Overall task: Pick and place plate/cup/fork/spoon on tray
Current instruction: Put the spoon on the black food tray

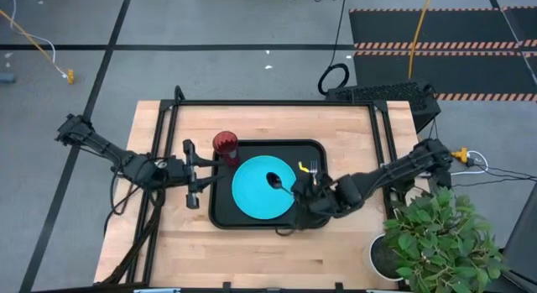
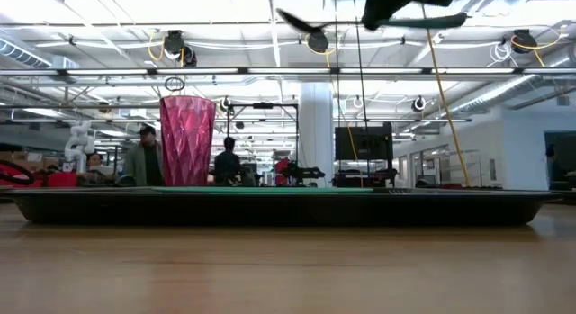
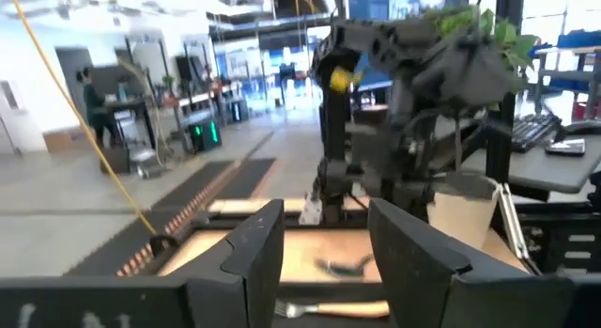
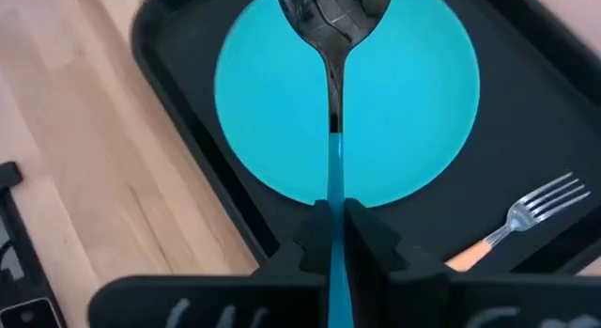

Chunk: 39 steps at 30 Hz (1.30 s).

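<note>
you have the black tray (image 1: 222,211) mid-table carrying the cyan plate (image 1: 256,192), with the red cup (image 1: 225,143) upright at its far left corner and the orange-handled fork (image 4: 516,221) lying on the tray floor beside the plate. your right gripper (image 4: 331,236) pinches the spoon (image 4: 331,46) by its blue handle, bowl above the plate. your left gripper (image 1: 191,171) waits at the tray's left edge, fingers spread.

robotics lab – people (image 2: 144,157) at benches, striped floor mats (image 1: 440,49).
</note>
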Available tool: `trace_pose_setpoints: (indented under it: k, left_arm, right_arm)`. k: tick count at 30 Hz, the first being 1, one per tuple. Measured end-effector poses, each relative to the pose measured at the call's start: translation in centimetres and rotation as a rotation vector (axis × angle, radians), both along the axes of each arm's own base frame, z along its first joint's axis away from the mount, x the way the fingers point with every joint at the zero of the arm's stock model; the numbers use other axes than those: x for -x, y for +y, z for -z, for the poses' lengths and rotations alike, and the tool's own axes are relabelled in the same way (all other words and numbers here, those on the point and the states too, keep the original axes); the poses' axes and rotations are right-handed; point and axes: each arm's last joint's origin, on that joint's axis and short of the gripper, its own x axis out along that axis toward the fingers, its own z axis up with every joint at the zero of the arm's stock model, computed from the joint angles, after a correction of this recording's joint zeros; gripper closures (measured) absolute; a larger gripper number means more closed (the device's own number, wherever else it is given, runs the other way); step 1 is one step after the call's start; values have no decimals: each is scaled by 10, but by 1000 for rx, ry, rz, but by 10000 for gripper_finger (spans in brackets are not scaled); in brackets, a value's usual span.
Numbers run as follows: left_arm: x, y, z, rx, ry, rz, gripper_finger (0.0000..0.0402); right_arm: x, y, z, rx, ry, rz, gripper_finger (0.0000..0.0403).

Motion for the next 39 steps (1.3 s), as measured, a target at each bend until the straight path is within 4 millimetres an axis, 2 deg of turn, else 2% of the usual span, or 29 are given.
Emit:
trace_pose_setpoints:
  k: [8,11,17,20,24,33,39]
  left_arm:
    - [8,5,-6,-61,-18,-10,241]
    - [11,6,-6,-69,-12,-10,240]
    - [19,11,-7,-68,6,-8,240]
    - [23,13,-5,-67,29,-6,240]
    - [28,16,-4,-57,50,-4,240]
    - [40,22,3,-89,137,13,240]
    - [52,24,5,-84,159,47,240]
  right_arm:
    - [-14,-33,7,-62,42,113,402]
    - [-13,-48,10,-89,110,166,402]
    - [-6,-79,16,-140,206,446,402]
    - [-6,-88,20,-210,206,558,402]
    - [-7,-94,41,-280,196,665,402]
    - [-7,-91,114,-494,36,836,403]
    - [2,-89,133,-520,22,937,403]
